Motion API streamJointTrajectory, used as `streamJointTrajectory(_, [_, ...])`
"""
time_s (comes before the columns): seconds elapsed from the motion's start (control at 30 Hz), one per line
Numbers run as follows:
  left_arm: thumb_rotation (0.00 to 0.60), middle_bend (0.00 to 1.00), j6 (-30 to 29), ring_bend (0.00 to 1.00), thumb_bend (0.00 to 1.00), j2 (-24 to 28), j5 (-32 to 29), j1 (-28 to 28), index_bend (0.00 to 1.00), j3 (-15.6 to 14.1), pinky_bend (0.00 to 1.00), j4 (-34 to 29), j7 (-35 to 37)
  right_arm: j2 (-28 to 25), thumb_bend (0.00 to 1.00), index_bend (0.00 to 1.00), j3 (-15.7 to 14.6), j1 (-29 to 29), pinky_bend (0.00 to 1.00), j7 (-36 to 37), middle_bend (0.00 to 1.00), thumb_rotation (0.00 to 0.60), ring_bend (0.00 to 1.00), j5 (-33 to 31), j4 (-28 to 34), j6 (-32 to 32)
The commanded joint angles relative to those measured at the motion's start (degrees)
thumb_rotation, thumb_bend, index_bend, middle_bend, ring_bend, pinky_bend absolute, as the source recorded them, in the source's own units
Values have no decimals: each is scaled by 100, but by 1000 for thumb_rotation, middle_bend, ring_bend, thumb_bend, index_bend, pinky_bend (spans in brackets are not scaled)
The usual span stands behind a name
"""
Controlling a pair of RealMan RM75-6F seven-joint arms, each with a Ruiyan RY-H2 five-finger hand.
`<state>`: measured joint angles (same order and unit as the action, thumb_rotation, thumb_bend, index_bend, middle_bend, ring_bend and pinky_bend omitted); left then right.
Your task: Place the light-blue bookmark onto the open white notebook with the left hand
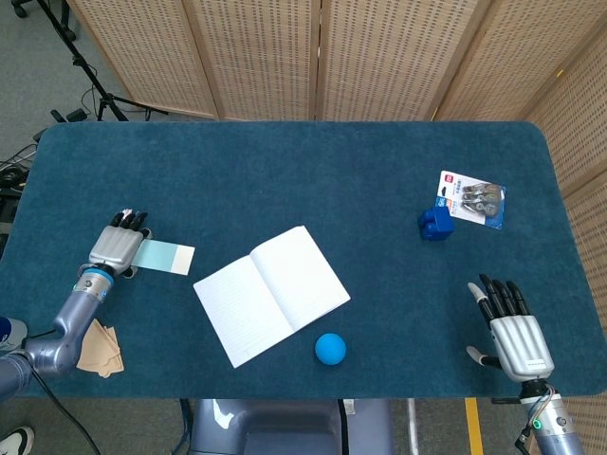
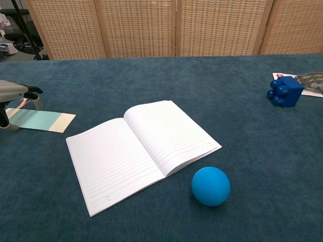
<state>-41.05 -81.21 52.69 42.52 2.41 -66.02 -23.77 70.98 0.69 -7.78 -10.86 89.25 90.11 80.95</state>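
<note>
We see the left robot hand (image 1: 115, 246) arched over the far-left end of the bookmark (image 1: 163, 256), which lies flat on the counter (image 1: 313, 175) left of the notebook (image 1: 271, 293); whether it grips, we cannot tell. The right robot hand (image 1: 512, 335) rests spread, holding nothing.

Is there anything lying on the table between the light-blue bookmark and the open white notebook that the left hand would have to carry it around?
Nothing visible does. Only bare blue tabletop lies between the light-blue bookmark and the open white notebook. The left hand is over the bookmark's far end. The blue ball sits on the near side of the notebook, off that path.
</note>
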Motion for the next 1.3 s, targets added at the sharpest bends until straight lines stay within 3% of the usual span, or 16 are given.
streamJointTrajectory(0.03, [600, 0, 4, 0, 267, -18, -13, -4, 308, 4, 0, 20, 3, -3, 93, 0, 2, 2, 0, 4, 0, 600, 0, 0, 2, 4])
streamJointTrajectory(0.63, [600, 0, -207, 0, 301, 87, 168, -47, 319, 59, 0, -157, 36, -7, 92, 0, 3, 5, 0, 10, 0, 600, 0, -1, 7, 11])
streamJointTrajectory(1.03, [600, 0, -484, 0, 299, 373, 303, -60, 319, 136, 0, -725, -38, -29, 91, 0, 6, 15, 0, 47, 0, 600, 0, 10, 19, 37])
streamJointTrajectory(1.3, [600, 0, -825, 0, 299, 473, 654, 30, 319, 99, 0, -1517, -442, -63, 92, 0, 10, 32, 0, 86, 0, 600, 0, 30, 42, 85])
